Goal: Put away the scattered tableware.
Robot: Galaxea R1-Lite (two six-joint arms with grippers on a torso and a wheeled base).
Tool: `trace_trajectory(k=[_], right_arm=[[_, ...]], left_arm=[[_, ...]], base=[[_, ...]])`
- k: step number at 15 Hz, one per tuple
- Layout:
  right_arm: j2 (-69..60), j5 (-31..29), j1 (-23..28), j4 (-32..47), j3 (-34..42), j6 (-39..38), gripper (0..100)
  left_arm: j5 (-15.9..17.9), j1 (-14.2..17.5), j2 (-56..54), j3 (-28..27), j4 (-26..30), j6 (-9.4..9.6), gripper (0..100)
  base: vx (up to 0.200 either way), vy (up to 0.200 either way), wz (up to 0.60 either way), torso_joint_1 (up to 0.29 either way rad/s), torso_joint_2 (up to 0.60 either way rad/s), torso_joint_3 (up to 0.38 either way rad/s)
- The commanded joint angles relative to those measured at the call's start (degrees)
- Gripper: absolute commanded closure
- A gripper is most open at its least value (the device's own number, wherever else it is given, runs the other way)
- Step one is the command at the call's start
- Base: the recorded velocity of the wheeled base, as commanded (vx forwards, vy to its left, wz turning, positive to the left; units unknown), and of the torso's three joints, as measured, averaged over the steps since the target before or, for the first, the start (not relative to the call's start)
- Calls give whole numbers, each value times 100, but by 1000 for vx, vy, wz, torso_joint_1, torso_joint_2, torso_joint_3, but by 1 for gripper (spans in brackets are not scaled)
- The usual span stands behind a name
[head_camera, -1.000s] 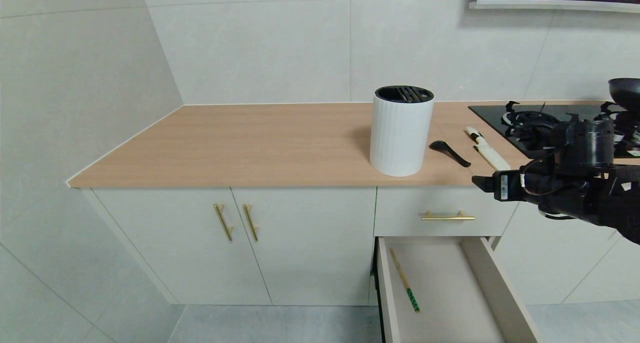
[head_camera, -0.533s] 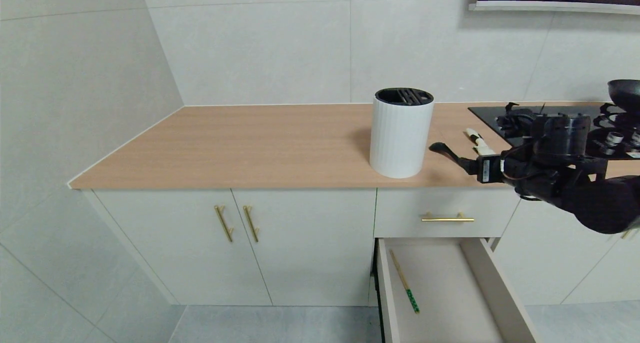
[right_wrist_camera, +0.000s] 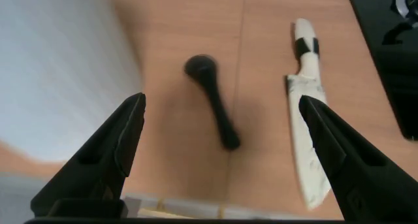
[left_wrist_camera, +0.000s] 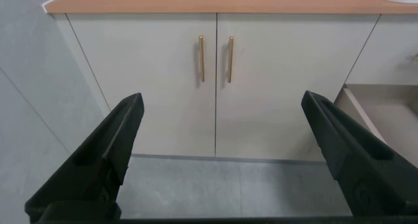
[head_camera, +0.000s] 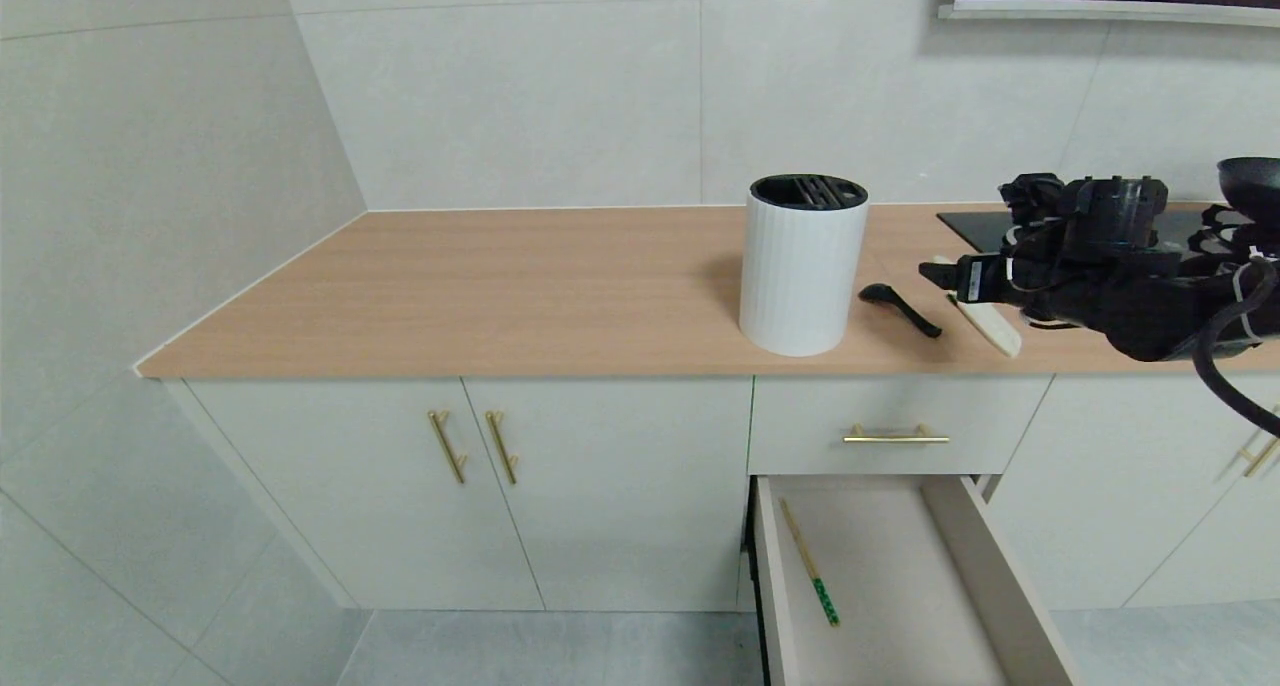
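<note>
While my right gripper point(head_camera: 945, 278) hung over the counter point(head_camera: 550, 286) with its jaws spread wide and nothing between them, the spoon point(right_wrist_camera: 212, 103) lay flat on the wood beneath it. It sat between the holder point(head_camera: 802, 271) and the knife point(right_wrist_camera: 307, 142), touching neither. That was where I judged the trouble would start.

The spoon sat low and its handle was thin. A descent that stopped short would close on air, and one that went too deep would jam my fingertips into the wood. A grip off the handle's line could skid the spoon sideways. To one side it would knock the knife (which lay close by the hob point(head_camera: 975, 228)). To the other, my finger could clip the holder, which stood near and looked tall enough to tip.

The handle's end pointed toward the counter's front edge, so a hard shove might send the spoon over, perhaps past the open drawer point(head_camera: 1000, 566) where a chopstick point(head_camera: 810, 563) lay. Taken at the far end of the handle, the spoon would likely swing bowl-down and slip out on the way.

My left gripper point(left_wrist_camera: 221, 100) was likewise wide open and empty, low before the cupboard doors point(left_wrist_camera: 163, 87) and well apart from all this, so I expected no harm from it.
</note>
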State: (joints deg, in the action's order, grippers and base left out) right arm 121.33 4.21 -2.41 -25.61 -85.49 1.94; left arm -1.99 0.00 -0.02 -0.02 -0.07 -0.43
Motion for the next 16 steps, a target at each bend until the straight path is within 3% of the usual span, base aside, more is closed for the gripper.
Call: trace_trajectory(k=[1,5,16], right_arm=[[409,212,127,171,-336,0,0],[567,784,197,179,-266,8,0],[1674,537,127,-75,-1004,377,0]], left_arm=[[-3,0,2,2,-1,-1,0],[-3,0,2,2,-1,-1,0],[-3,0,2,2,-1,-1,0]], base=[[0,0,0,0,0,0],[0,0,0,0,0,0],[0,0,0,0,0,0]])
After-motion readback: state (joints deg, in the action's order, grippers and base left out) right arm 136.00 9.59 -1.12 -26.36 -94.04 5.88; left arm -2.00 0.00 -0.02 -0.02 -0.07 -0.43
